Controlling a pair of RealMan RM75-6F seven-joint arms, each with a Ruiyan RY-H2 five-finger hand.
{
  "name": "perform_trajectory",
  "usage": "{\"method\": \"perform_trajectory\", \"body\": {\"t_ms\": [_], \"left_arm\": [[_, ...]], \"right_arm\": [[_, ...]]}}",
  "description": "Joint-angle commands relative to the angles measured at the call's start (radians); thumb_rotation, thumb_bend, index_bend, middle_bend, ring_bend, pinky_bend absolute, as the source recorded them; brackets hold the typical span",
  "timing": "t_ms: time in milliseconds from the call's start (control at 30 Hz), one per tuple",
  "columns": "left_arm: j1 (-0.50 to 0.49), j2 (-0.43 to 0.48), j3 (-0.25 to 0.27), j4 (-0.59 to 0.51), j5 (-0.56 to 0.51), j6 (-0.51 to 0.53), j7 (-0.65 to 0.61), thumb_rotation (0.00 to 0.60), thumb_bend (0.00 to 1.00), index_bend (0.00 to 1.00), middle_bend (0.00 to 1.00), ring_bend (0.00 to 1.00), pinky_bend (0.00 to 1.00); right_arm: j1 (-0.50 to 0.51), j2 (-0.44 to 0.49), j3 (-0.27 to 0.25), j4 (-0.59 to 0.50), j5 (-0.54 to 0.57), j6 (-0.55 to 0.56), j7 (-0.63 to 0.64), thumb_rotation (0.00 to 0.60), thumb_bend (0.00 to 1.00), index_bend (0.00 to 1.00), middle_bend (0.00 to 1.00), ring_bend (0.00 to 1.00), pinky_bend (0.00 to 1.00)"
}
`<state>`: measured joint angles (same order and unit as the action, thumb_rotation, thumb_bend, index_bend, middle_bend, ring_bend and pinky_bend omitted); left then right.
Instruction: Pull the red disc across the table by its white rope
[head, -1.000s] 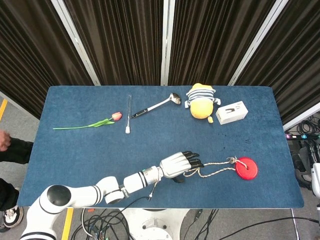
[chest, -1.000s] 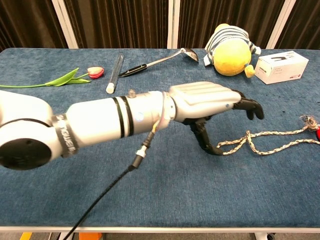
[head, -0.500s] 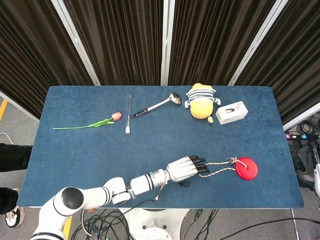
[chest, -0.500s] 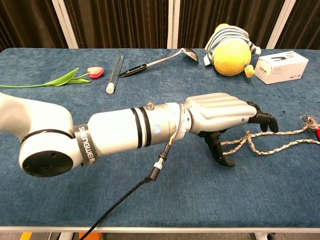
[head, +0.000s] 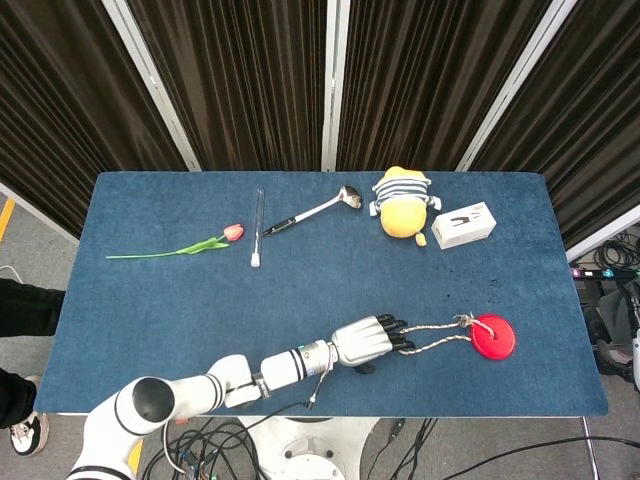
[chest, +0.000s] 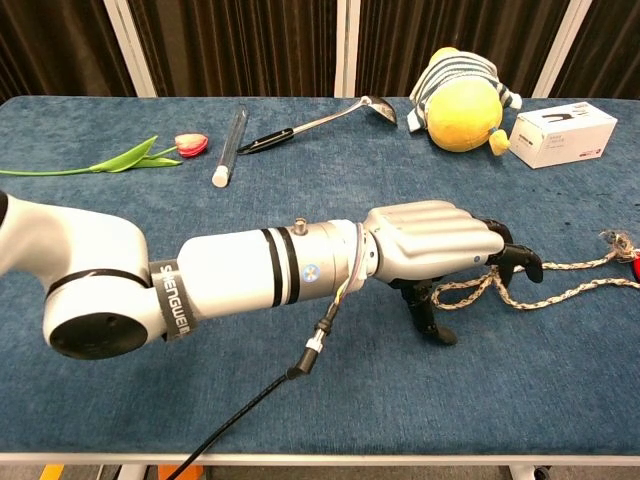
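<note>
The red disc lies flat near the table's front right, and only a sliver of it shows in the chest view. Its white rope runs left from the disc as a doubled, braided strand. My left hand lies palm-down over the rope's looped end. In the chest view the left hand has its fingers stretched over the loop and its thumb pointing down at the cloth, with the rope passing between them. The fingers are not closed on it. My right hand is partly in sight at the right edge of the head view.
Along the far side lie a tulip, a clear tube, a ladle, a yellow plush toy and a white box. The front edge of the blue table runs just below my forearm.
My left hand slid right along the table and dropped onto the rope's looped end, its fingers lowering over the strand. The disc and rope have stayed in place.
</note>
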<state>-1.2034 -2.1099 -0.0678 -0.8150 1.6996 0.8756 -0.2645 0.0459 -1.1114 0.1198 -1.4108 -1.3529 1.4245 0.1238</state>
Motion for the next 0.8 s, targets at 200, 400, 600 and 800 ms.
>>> {"method": "perform_trajectory", "body": {"t_ms": [200,400,600,800], "left_arm": [[0.017,0.026,0.014,-0.016,-0.009,0.014,0.023,0.600,0.24,0.21,0.43,0.10,0.19],[0.034,0.063,0.020,-0.063,-0.029,0.003,0.064,0.600,0.34,0.23,0.53,0.19,0.32],[0.048,0.077,0.010,-0.093,-0.047,0.014,0.106,0.600,0.36,0.40,0.69,0.42,0.56],[0.071,0.079,0.000,-0.107,-0.062,0.043,0.141,0.600,0.37,0.70,0.85,0.59,0.73]], "right_arm": [[0.000,0.001,0.001,-0.002,-0.001,0.000,-0.001,0.600,0.27,0.00,0.00,0.00,0.00],[0.003,0.000,0.001,-0.009,-0.004,-0.002,-0.010,0.600,0.27,0.00,0.00,0.00,0.00],[0.005,-0.002,0.002,-0.011,0.000,-0.009,-0.014,0.600,0.27,0.00,0.00,0.00,0.00],[0.006,0.001,0.004,-0.015,0.002,-0.011,-0.016,0.600,0.27,0.00,0.00,0.00,0.00]]}}
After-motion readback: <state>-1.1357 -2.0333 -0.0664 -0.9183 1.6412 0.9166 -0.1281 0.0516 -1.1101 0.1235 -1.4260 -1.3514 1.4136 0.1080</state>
